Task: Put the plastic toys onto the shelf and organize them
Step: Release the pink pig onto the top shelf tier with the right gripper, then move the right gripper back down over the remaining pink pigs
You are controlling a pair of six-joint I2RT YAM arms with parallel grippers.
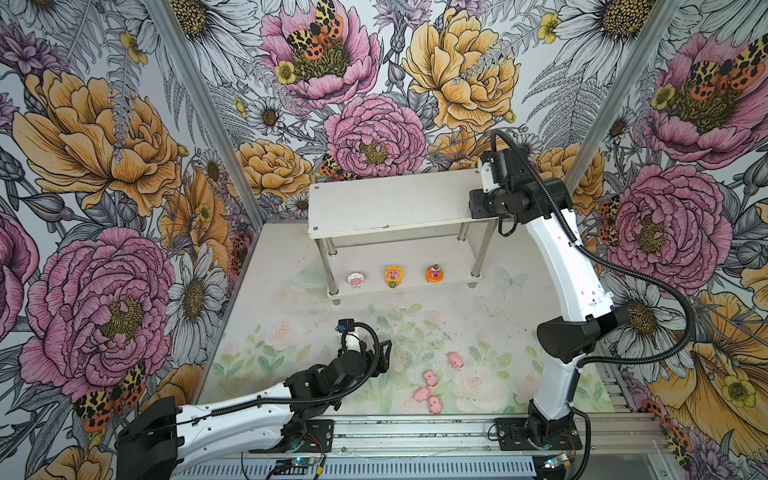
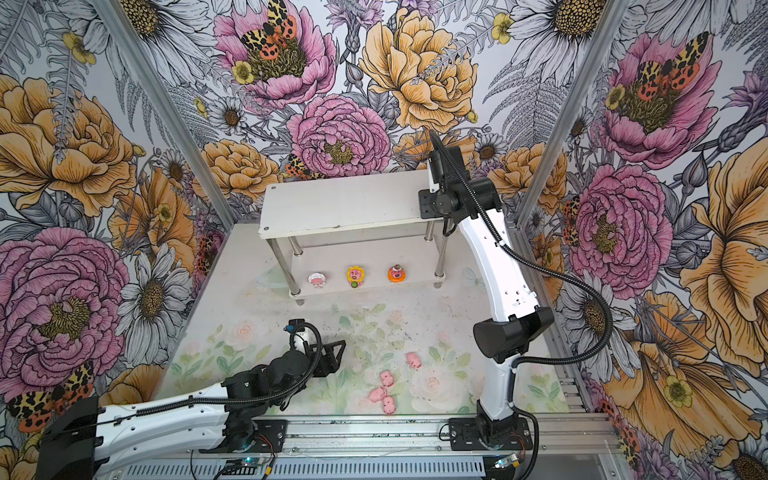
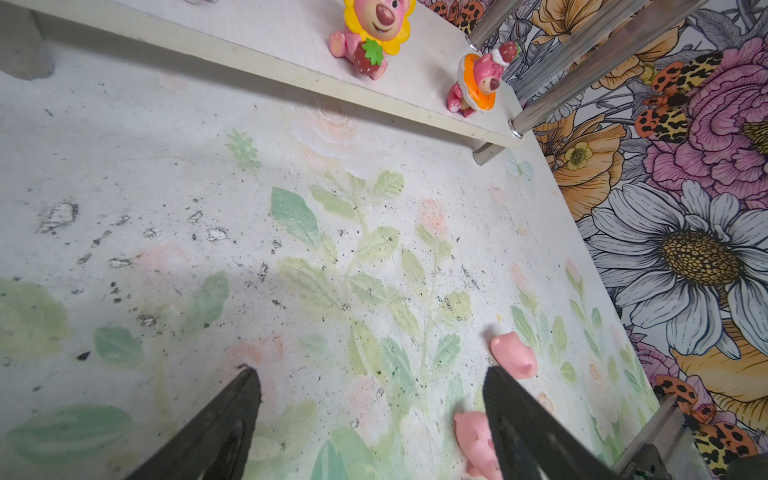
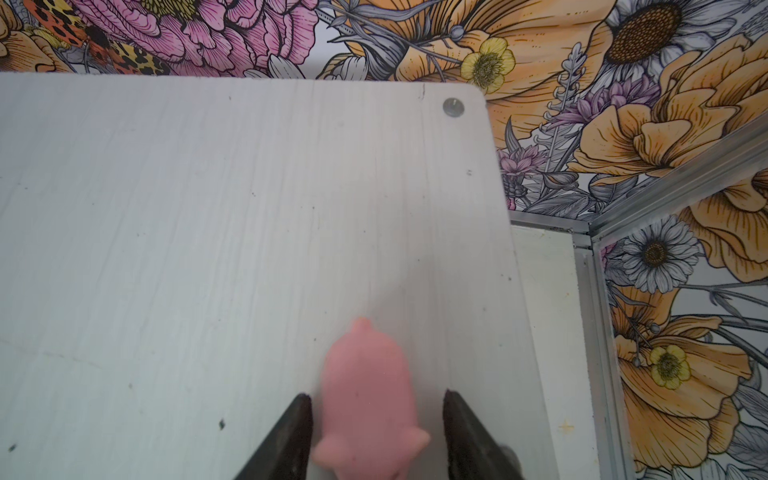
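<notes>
Only the right wrist view showed a pink pig (image 4: 365,374) on the shelf (image 4: 208,249), loose between the parted fingers of the right hand (image 4: 377,395); the left hand (image 3: 370,370) gaped wide, empty.

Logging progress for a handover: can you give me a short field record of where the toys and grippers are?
top tier of shelf: one pink pig
lower tier: white-hooded figure, sunflower figure, orange figure
table: four loose pigs
right gripper: open, jaws either side of the top-tier pig
left gripper: open, empty, above the table
</notes>
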